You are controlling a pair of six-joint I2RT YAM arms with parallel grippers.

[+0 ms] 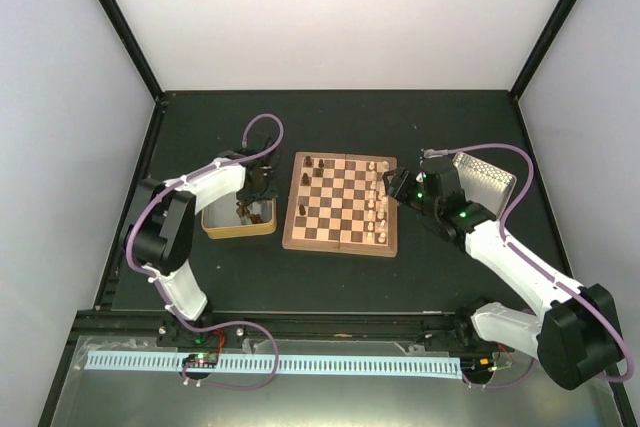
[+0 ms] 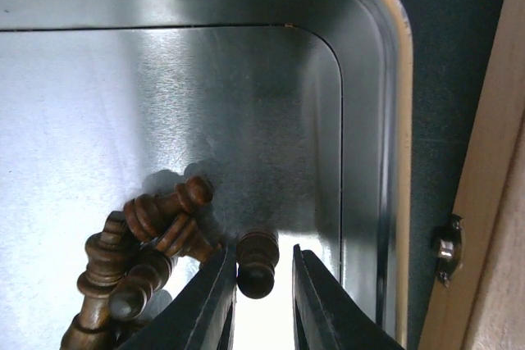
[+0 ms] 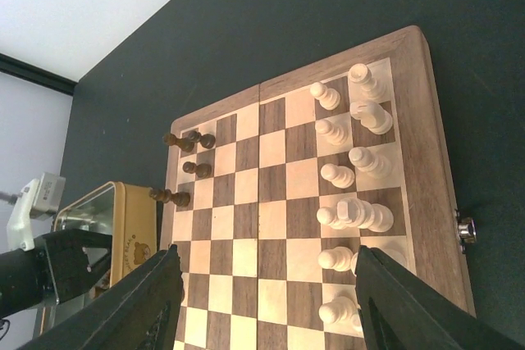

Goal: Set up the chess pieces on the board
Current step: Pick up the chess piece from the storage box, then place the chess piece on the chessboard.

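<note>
My left gripper reaches down into the yellowish tin, its jaws narrow around a dark brown pawn. The left finger touches the pawn; a small gap shows at the right finger. More dark chess pieces lie heaped to its left. The board carries a few dark pieces near its tin side and several cream pieces along the opposite side. My right gripper hovers open and empty above the board's cream side.
The tin sits just left of the board. A silvery perforated tray lies right of the board, behind my right arm. The board's edge with a metal clasp is close to the tin's right wall.
</note>
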